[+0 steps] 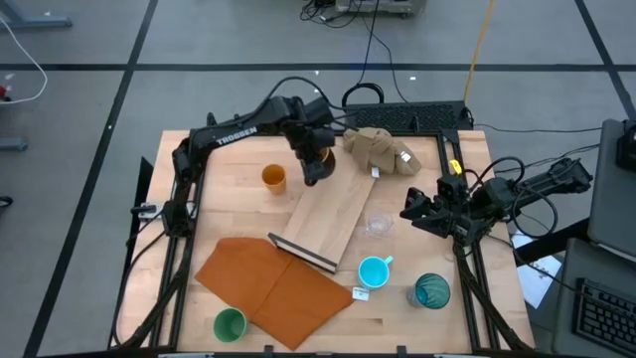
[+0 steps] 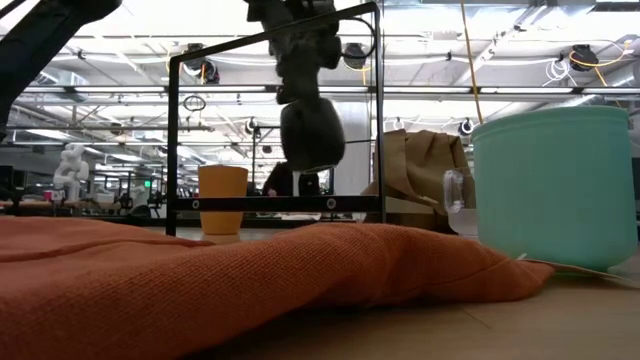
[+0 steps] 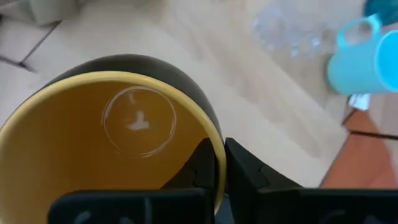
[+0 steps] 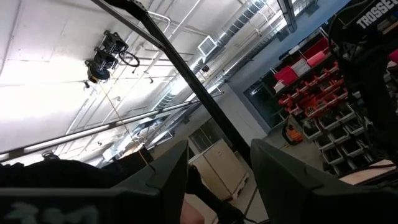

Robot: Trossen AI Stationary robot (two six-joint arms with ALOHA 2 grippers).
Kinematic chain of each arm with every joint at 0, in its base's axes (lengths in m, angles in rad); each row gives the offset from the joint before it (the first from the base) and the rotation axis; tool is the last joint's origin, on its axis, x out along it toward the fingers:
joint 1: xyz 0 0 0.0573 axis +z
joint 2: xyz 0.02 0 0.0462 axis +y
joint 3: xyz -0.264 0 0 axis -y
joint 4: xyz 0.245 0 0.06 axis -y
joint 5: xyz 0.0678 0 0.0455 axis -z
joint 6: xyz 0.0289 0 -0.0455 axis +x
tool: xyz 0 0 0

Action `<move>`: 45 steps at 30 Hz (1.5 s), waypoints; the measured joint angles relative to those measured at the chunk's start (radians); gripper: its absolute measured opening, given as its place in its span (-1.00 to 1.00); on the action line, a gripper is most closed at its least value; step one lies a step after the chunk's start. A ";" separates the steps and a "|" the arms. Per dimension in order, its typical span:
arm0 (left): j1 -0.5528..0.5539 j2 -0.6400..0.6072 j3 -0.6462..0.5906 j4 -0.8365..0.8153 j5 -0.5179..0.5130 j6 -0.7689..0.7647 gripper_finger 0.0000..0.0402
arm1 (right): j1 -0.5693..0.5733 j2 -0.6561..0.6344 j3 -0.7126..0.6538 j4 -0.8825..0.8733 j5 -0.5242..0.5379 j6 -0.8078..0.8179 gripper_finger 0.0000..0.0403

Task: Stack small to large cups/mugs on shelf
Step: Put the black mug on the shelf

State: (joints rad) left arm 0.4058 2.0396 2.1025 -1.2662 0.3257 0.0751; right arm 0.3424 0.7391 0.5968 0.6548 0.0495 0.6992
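Observation:
My left gripper (image 1: 316, 159) is shut on the dark yellow-lined mug (image 3: 124, 130), which hangs in the air (image 2: 312, 135) over the far end of the pale wooden shelf board (image 1: 333, 219). The orange cup (image 1: 274, 178) stands on its base left of the board. The clear glass (image 1: 378, 225) stands at the board's right edge. The light blue mug (image 1: 374, 270), the teal tumbler (image 1: 431, 291) and the green cup (image 1: 230, 324) stand near the front. My right gripper (image 1: 412, 214) waits at the right, tipped upward and open on nothing. My left gripper holds the mug by its rim (image 3: 217, 146), one finger (image 3: 198, 167) inside against the yellow lining and the other (image 3: 252, 173) outside on the dark wall. The fingers come from above, slanting down. The mug hangs below them, mouth up, clear of the board.
A tan cloth lump (image 1: 381, 149) lies at the back, right of the held mug. An orange-brown sheet (image 1: 273, 283) covers the front left and laps the board's dark-edged near end (image 1: 303, 254). A black frame (image 2: 275, 120) stands along the table's far side.

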 joint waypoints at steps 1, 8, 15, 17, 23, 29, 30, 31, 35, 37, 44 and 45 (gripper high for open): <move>-0.002 0.000 0.000 0.007 0.002 -0.007 -0.94 | 0.000 0.000 0.000 0.000 0.000 0.007 -0.17; 0.000 0.001 0.000 0.084 0.057 -0.089 -0.85 | 0.000 0.000 0.000 -0.001 -0.001 0.027 -0.17; -0.030 -0.006 0.000 0.063 0.102 -0.112 -0.94 | -0.011 0.000 0.000 -0.202 0.003 0.065 -0.17; -0.039 -0.006 0.000 0.070 0.097 -0.137 -0.93 | -0.028 0.000 0.000 -0.283 0.008 0.101 -0.17; -0.063 -0.006 0.000 0.121 0.097 -0.268 -0.85 | -0.066 0.007 0.000 -0.407 0.061 0.086 -0.17; -0.090 -0.008 0.000 0.198 0.049 -0.445 -0.94 | -0.098 0.063 0.000 -0.416 0.087 -0.001 -0.17; -0.093 -0.008 0.000 0.207 0.046 -0.457 -0.93 | -0.101 0.079 0.000 -0.417 0.087 -0.007 -0.17; -0.094 -0.008 0.000 0.216 0.048 -0.479 -0.90 | -0.103 0.095 0.000 -0.417 0.087 -0.014 -0.16; -0.095 -0.008 0.000 0.233 0.084 -0.568 -0.78 | -0.107 0.154 0.000 -0.423 0.087 -0.073 -0.09; -0.101 -0.008 0.000 0.229 0.089 -0.574 -0.76 | -0.108 0.185 0.000 -0.418 0.090 -0.113 -0.05; -0.122 -0.008 0.000 0.231 0.089 -0.622 -0.94 | -0.113 0.234 0.000 -0.345 0.138 -0.309 -0.07; -0.126 -0.008 0.000 0.231 0.083 -0.632 -0.93 | -0.119 0.238 0.000 -0.335 0.138 -0.318 -0.08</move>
State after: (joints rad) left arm 0.2803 2.0312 2.1021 -1.0355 0.4083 -0.5573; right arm 0.2231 0.9772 0.5968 0.3194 0.1874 0.3816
